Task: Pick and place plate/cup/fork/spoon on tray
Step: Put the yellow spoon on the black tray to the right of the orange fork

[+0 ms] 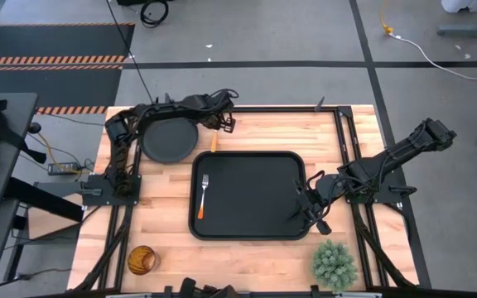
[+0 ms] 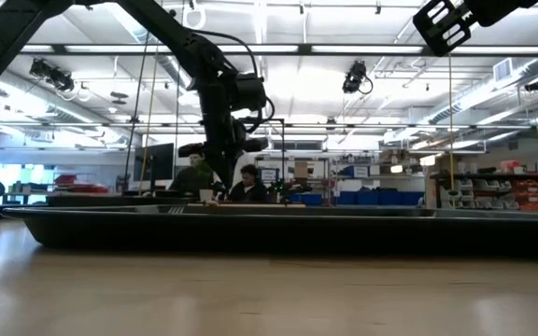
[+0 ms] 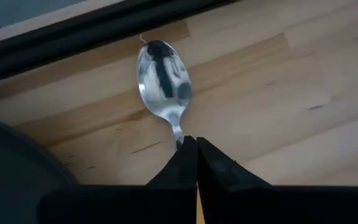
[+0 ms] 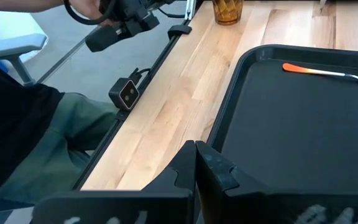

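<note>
The spoon (image 3: 164, 81) lies by the table's far edge, silver bowl toward the far rail, its orange handle (image 1: 214, 142) pointing toward the tray. My left gripper (image 1: 225, 124) is shut above it; it also shows in the low view (image 2: 219, 183). The round black plate (image 1: 170, 141) rests flat on the wood just left of the spoon. The fork (image 1: 203, 197) lies on the left part of the black tray (image 1: 259, 225). The amber cup (image 1: 141, 260) stands at the near left. My right gripper (image 4: 195, 149) is shut and empty at the tray's right rim (image 1: 307, 207). My left gripper hovers over the spoon's thin silver neck (image 3: 178, 133) just behind the bowl, with nothing between its two fingertips. The fingers come from above, pointing down. A sliver of the orange handle (image 3: 198, 203) shows beneath them.
A green spiky plant (image 1: 334, 261) stands at the near right, close to my right arm. Black frame rails run along the table's sides (image 1: 348, 141). A person (image 4: 23, 124) sits beside the table's near edge; more people show beyond the table (image 2: 194, 175).
</note>
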`<state>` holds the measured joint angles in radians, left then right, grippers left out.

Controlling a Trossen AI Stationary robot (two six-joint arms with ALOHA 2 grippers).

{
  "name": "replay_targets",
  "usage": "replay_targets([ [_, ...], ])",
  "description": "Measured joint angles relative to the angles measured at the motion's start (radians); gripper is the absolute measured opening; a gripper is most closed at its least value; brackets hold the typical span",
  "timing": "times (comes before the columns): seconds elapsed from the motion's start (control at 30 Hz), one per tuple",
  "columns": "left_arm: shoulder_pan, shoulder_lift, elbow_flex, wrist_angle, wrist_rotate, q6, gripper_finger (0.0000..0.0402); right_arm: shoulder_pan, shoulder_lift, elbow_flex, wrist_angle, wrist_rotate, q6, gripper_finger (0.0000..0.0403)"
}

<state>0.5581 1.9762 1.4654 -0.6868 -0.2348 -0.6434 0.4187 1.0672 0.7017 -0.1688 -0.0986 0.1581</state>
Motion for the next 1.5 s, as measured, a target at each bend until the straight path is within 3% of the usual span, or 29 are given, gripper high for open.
replay_targets([
  [0.3, 0.001, 0.0, 0.0, -0.004, -0.016, -0.043, 0.0012, 0.0, 0.0, 0.0, 0.0, 0.0, 0.0, 0.0011],
  [0.7, -0.001, 0.106, -0.001, -0.011, 0.004, -0.072, 0.0133, 0.0, 0.0, 0.0, -0.006, 0.0, 0.0, 0.0011],
  [0.93, -0.001, 0.122, -0.001, 0.017, -0.005, -0.07, 0.0174, 0.0, 0.0, 0.0, -0.011, 0.0, 0.006, 0.0011],
  [1.13, -0.003, 0.131, 0.0, 0.006, 0.015, -0.068, 0.0175, 0.0, 0.0, 0.0, -0.012, 0.0, 0.006, 0.0011],
  [1.5, -0.007, 0.138, 0.0, 0.0, 0.041, -0.054, 0.0139, 0.0, 0.0, 0.0, -0.015, 0.0, 0.006, 0.0011],
])
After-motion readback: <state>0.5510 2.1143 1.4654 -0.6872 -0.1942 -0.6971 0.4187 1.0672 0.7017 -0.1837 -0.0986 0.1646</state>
